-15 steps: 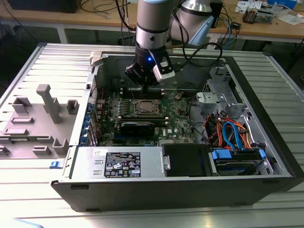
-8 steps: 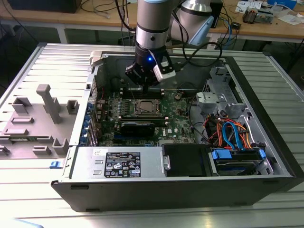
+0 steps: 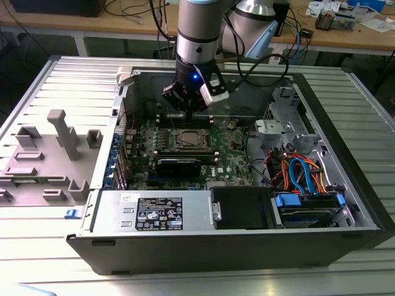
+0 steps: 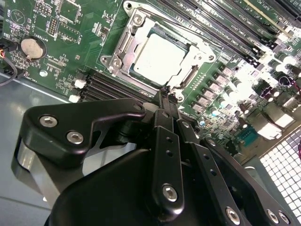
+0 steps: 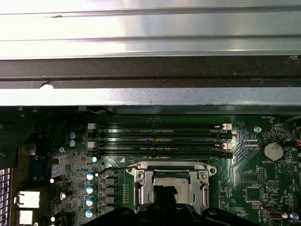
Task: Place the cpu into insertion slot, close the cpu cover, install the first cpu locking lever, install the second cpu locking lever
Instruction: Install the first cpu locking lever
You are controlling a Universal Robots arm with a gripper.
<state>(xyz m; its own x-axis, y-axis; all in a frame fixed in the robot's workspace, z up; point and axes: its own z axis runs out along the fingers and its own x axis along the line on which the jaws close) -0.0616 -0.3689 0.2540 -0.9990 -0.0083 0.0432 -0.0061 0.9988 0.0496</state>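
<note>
The cpu (image 4: 157,59), a dull silver square, lies in the insertion slot (image 3: 187,139) on the green board. Around it the cpu cover (image 4: 123,47) lies flat as a silver frame, and the chip's top shows through its window. In the first wrist view the cover (image 5: 143,181) sits just beyond the black fingertips. My gripper (image 4: 169,96) hovers beside the socket's edge, its fingers (image 4: 165,141) drawn together with nothing between them. In the exterior view my gripper (image 3: 187,110) hangs over the board just behind the socket. A thin wire lever (image 5: 113,168) runs along one side of the socket.
Black memory slots (image 5: 160,139) lie between the socket and the case's rear wall (image 5: 150,96). A black card (image 3: 179,165) stands in front of the socket. The power supply (image 3: 154,213), drive cage and cables (image 3: 302,176) take up the case's front and right. A grey fixture (image 3: 58,139) stands outside on the left.
</note>
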